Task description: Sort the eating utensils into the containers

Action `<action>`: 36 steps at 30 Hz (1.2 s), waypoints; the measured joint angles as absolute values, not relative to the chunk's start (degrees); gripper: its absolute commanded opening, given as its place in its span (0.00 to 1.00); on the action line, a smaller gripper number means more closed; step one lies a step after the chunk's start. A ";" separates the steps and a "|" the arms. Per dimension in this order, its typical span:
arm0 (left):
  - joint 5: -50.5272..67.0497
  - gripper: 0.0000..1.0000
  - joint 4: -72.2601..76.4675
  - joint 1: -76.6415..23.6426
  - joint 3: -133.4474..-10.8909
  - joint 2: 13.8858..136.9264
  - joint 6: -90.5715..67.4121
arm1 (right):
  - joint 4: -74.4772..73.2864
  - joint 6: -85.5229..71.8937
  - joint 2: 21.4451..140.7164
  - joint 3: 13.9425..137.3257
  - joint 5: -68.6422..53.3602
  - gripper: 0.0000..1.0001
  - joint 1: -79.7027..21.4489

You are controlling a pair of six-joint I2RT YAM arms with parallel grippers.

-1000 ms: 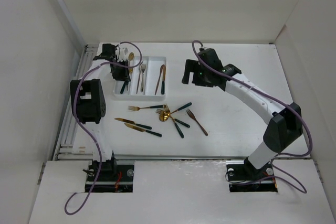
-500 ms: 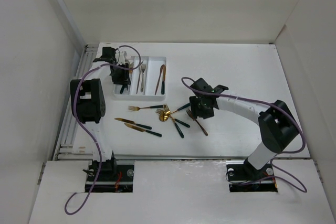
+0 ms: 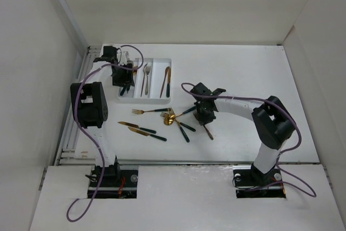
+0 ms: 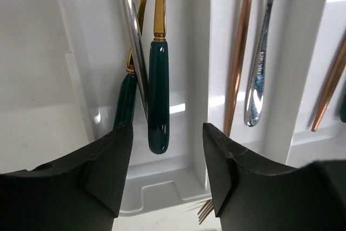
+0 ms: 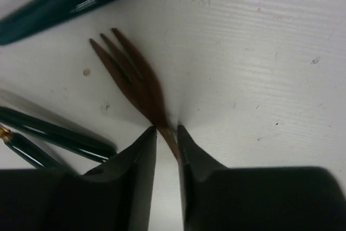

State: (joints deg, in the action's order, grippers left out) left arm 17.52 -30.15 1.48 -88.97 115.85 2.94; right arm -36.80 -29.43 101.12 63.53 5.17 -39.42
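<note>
The white table (image 3: 243, 68) carried a white plastic cutlery tray (image 3: 141, 99) with three long compartments at its far left. The left gripper (image 4: 167, 155) hung spread wide over the tray's left compartment, above the gold spoons with dark green handles (image 4: 158, 101) lying there. Nearer the middle lay the loose gold utensils with dark green handles (image 3: 173, 118).

Just right of that heap, the right gripper (image 5: 166, 133) was pressed in on the narrow neck of a slim all-copper fork (image 5: 135, 74), which lay flat on the table. The fork looked light, stiff and smooth, so likely slippery. Held at the neck, its long handle could swing down, and a hold nearer mid-length would probably balance better.
</note>
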 measured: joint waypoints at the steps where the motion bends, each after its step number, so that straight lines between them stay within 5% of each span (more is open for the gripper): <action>1: 17.50 0.52 -30.39 1.48 -89.32 115.55 2.98 | -36.73 -29.47 101.60 64.05 5.52 0.09 -39.42; 2: 17.50 0.53 -30.79 1.48 -89.78 115.20 3.01 | -36.69 -29.43 102.02 64.58 5.80 0.00 -39.42; 11: 17.50 0.56 -31.64 1.43 -92.51 110.24 3.62 | -40.01 -28.95 103.77 74.56 10.81 0.00 -39.44; 23: 23.64 0.68 -33.17 1.48 -92.58 106.19 7.18 | -29.93 -30.06 116.22 118.32 6.31 0.00 -39.46; 36: 50.74 0.75 -37.67 -9.21 -93.38 101.14 17.93 | -24.97 -37.45 121.54 119.66 -0.16 0.00 -39.46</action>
State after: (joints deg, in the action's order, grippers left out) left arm 50.74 -37.67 -9.21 -93.38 101.14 17.93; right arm -24.97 -37.45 121.54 119.66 -0.16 -39.46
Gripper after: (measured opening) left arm 0.757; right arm 0.032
